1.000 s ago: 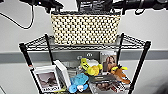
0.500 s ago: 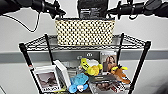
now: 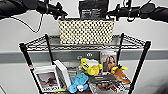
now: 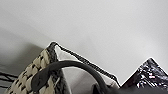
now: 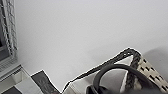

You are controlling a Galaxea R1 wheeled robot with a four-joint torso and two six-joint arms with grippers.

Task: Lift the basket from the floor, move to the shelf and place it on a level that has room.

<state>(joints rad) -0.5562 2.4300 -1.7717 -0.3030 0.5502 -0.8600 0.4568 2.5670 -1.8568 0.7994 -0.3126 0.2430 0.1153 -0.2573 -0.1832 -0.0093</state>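
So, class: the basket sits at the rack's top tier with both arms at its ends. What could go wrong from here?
1. The basket sits on the shelf's top level, near its front edge; a nudge might tip it forward.
2. Falling, it could hit the toys below.

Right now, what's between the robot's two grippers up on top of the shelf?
In the head view, the basket sits between the left gripper and right gripper.
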